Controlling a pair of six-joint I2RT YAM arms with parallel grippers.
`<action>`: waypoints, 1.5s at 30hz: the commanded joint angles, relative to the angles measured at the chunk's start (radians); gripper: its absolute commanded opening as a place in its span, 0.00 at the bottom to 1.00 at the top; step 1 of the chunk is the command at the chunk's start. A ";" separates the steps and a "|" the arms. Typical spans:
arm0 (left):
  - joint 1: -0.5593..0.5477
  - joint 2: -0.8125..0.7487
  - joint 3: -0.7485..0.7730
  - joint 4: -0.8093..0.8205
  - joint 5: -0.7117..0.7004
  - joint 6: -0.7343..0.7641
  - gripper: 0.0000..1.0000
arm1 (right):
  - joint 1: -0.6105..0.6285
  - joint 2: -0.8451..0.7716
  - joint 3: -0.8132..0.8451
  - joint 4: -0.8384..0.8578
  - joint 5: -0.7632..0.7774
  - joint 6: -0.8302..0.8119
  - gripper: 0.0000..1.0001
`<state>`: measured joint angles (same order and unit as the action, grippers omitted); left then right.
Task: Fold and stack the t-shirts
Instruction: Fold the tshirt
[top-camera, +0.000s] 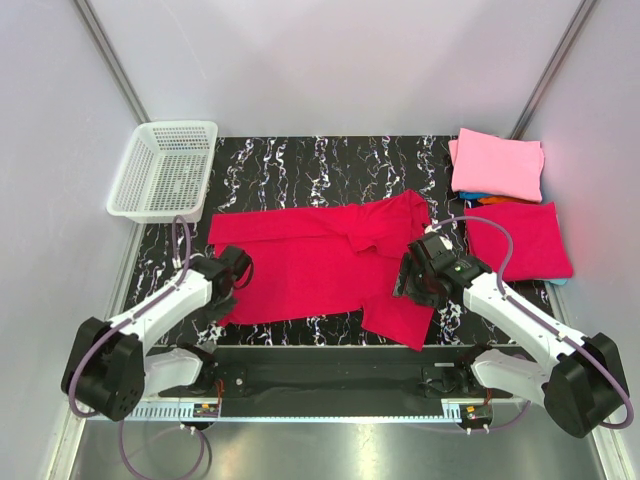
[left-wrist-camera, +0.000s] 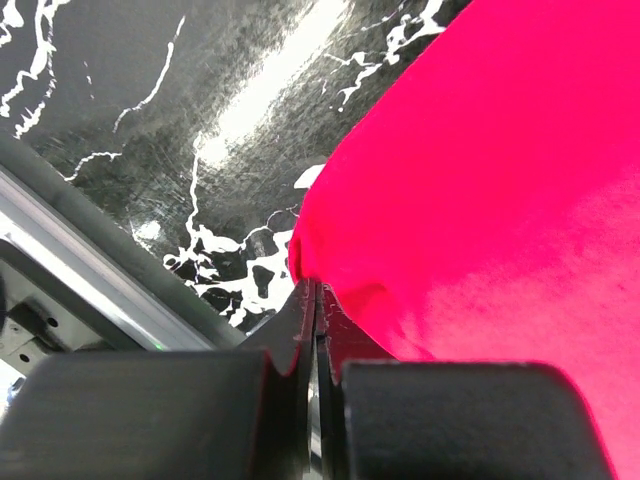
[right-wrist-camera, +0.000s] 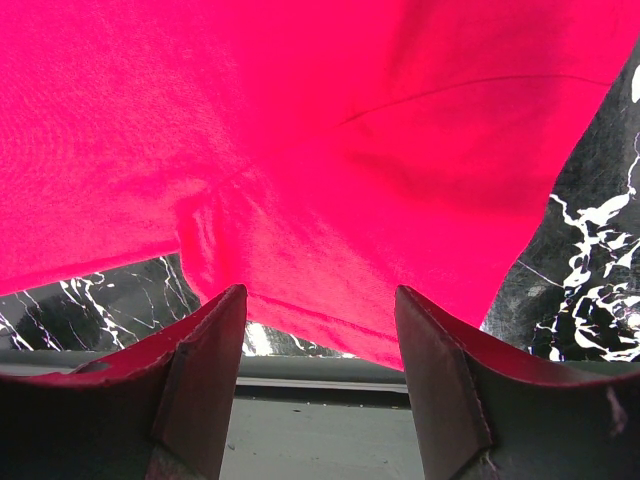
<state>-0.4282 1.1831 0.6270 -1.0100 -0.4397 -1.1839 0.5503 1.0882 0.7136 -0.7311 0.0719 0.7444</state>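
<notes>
A crimson-red t-shirt lies spread out, partly rumpled, on the black marbled table. My left gripper is at its near-left corner; in the left wrist view the gripper is shut with the cloth's corner pinched at the fingertips. My right gripper is over the shirt's near-right part; in the right wrist view it is open, its fingers either side of the red hem. A folded red t-shirt lies at the right.
A folded pink t-shirt lies at the back right on blue and orange cloth. A white mesh basket stands at the back left. The table's front edge runs just below both grippers.
</notes>
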 joint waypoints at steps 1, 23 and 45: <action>0.003 -0.062 0.059 -0.042 -0.043 0.015 0.00 | 0.007 -0.011 0.030 -0.002 0.040 0.003 0.68; -0.015 0.246 0.267 0.137 -0.027 0.228 0.00 | 0.008 0.019 0.037 0.006 0.028 0.012 0.69; -0.060 0.349 0.307 0.145 -0.031 0.242 0.42 | 0.007 0.016 0.027 0.009 0.022 0.003 0.70</action>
<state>-0.4835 1.5654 0.9104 -0.8669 -0.4564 -0.9413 0.5503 1.1141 0.7139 -0.7303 0.0780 0.7475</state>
